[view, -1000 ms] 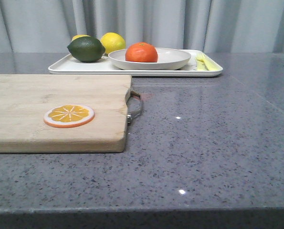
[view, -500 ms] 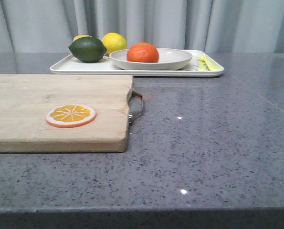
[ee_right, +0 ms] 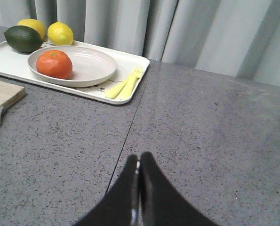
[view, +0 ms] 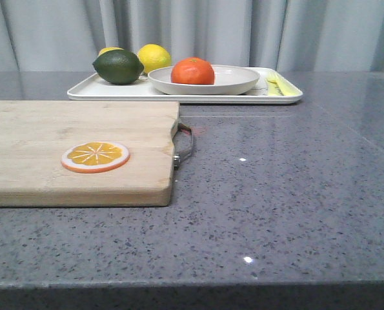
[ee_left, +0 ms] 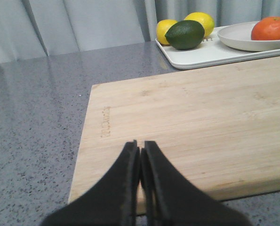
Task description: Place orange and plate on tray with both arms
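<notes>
No objects moved since before, orange (view: 192, 71) on plate (view: 233, 82), plate on tray (view: 114, 92)

Both grippers' jaws closed, empty.

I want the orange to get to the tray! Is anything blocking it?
Nothing visible does. The orange already sits in the plate, and the plate rests on the tray. Both grippers are shut, empty and far back.

Even soft light; small glare spots on countertop (view: 275, 194); wrist views' near end effectors blurred.
</notes>
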You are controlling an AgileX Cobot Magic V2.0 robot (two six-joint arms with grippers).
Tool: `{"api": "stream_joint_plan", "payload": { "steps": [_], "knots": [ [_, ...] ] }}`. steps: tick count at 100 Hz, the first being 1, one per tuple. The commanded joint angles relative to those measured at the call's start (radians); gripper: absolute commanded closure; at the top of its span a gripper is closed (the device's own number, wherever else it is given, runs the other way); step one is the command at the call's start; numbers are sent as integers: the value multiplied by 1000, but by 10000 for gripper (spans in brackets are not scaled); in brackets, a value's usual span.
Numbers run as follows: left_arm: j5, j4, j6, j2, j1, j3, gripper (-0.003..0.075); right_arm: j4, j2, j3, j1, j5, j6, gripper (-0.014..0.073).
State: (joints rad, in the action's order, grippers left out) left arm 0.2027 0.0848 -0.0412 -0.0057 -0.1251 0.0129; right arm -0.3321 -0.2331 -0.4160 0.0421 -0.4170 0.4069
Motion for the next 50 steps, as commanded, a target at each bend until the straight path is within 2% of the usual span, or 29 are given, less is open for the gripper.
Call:
{"api": "stream_joint_plan", "payload": {
  "steps": [1, 5, 50],
  "knots": [
    [-161, 2, -14, -32, 2, -10, 740, -2, -10, -24, -2, 71, 11, 695],
    [-203, 2, -14, -32, 2, -24, 740, -2, -10, -24, -2, 71, 11, 695],
    [-183, -1, -14, -32, 2, -22, 740, -2, -10, -24, -2, 71, 11, 695]
  ]
}}
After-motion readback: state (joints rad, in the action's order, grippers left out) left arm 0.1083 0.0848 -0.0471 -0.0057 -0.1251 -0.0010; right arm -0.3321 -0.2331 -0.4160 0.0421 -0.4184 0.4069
